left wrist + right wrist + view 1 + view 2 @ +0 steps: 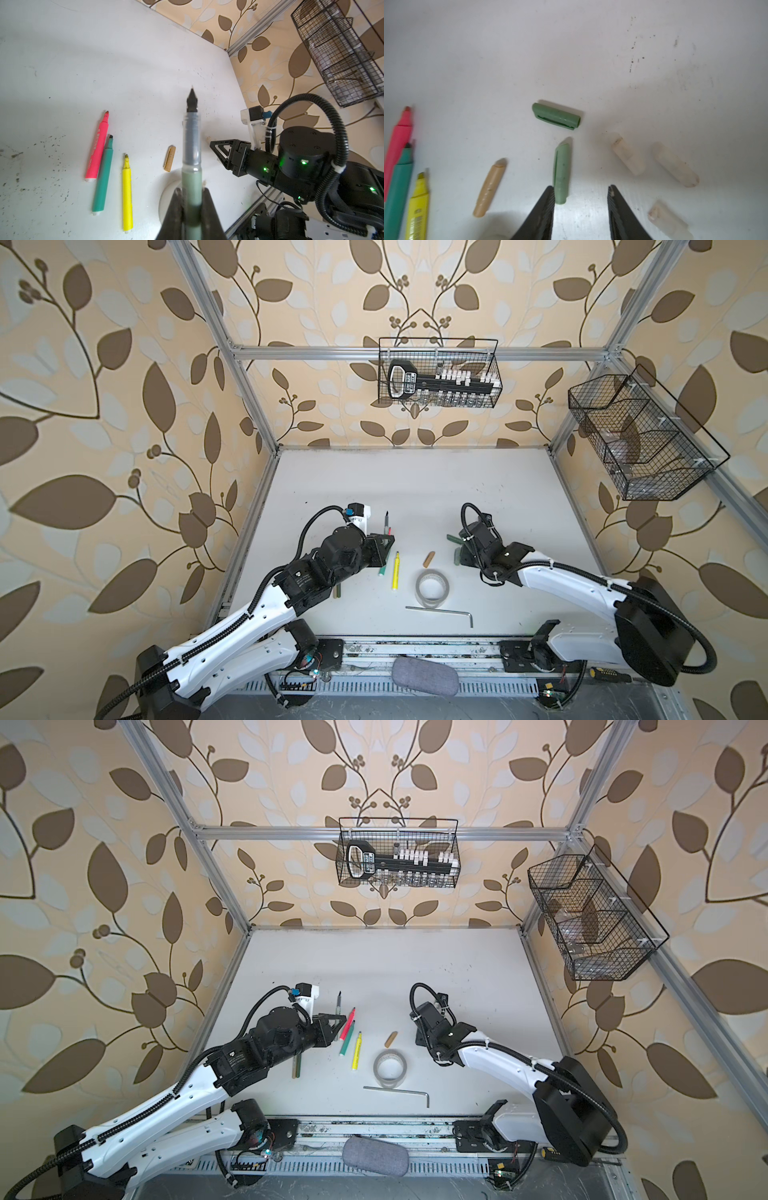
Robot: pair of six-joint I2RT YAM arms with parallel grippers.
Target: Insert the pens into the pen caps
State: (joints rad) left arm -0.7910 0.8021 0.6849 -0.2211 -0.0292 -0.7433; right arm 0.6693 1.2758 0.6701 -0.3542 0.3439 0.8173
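Tan cap (429, 559) nr tape roll (431, 601), hex key (436, 609)

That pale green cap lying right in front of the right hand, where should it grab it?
Probably across its middle, from above, a finger on each long side. The pale green cap lies flat on the table, slim and rounded, its near end just ahead of the open right hand.

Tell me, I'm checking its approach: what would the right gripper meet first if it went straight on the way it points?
Probably the pale green cap, lying just ahead of the right gripper, close by one open jaw, not centred. The darker green cap lies beyond. Height above the table is unclear.
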